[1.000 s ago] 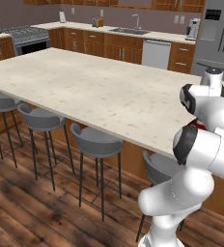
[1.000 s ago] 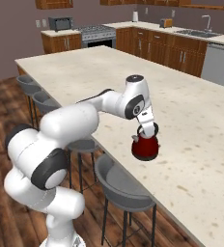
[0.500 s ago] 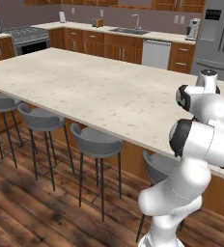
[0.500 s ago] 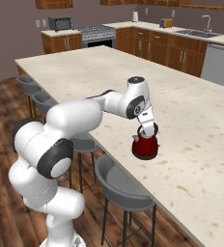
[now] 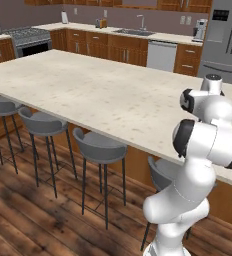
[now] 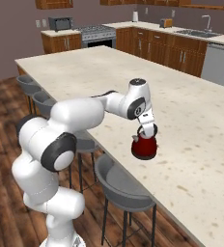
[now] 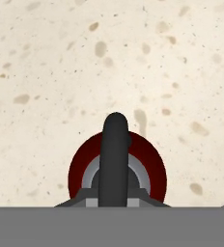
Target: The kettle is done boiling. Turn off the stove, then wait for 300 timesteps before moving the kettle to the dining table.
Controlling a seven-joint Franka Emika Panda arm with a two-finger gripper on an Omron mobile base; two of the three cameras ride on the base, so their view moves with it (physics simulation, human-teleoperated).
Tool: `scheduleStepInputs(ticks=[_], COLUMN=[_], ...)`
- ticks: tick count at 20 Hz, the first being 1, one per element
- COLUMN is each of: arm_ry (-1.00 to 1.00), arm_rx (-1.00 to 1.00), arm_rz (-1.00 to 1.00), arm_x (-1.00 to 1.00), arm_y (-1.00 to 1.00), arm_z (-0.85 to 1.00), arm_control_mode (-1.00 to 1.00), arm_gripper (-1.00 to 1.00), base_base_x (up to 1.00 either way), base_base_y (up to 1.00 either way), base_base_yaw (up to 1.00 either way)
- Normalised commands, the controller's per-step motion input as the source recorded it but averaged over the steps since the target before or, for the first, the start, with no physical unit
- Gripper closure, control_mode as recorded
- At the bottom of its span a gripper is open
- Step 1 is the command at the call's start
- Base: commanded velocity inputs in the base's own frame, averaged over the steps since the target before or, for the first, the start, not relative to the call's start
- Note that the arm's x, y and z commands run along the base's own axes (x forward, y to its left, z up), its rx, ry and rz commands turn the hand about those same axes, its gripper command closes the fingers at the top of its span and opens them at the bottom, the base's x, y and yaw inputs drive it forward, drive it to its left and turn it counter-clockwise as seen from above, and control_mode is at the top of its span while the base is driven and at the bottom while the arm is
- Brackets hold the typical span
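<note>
The small red kettle (image 6: 144, 145) sits low over the dining table (image 6: 80, 72), close to its front edge; whether it touches the top I cannot tell. My gripper (image 6: 147, 129) reaches down from above and is shut on the kettle's dark arched handle (image 7: 115, 154). In the hand view the kettle (image 7: 80, 166) shows from straight above, against the beige speckled stone. In the left base view my own arm hides the kettle, and the dining table (image 5: 88, 90) stretches away to the left. The stove (image 6: 97, 32) stands at the far wall, also the stove (image 5: 30, 38).
Grey round stools (image 5: 99, 146) line the near side of the table, one (image 6: 121, 185) right below the kettle. A microwave (image 6: 61, 23) sits left of the stove. Sink (image 5: 133, 31), dishwasher (image 5: 161, 55) and fridge (image 5: 228, 40) stand along the back wall.
The kettle and the gripper have moved a little lower and further in over the table. The arm has shifted slightly.
</note>
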Motion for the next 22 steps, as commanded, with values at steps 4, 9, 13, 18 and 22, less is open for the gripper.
scheduleStepInputs(ticks=[4,9,13,18,22], arm_ry=[0.0,0.0,0.0,0.0,0.0], arm_rx=[0.01,0.01,0.0,0.0,0.0], arm_rz=[0.0,0.0,0.0,0.0,0.0], arm_x=[0.08,0.07,0.07,0.06,0.06], arm_y=[0.0,0.0,0.0,0.0,0.0], arm_z=[-0.13,-0.13,-0.12,-0.09,-0.08], arm_control_mode=[-1.0,-1.0,-1.0,-1.0,-1.0], arm_gripper=[1.0,1.0,1.0,1.0,1.0], base_base_x=[0.0,0.0,0.0,0.0,0.0], base_base_y=[0.0,0.0,0.0,0.0,0.0], base_base_yaw=[0.0,0.0,0.0,0.0,0.0])
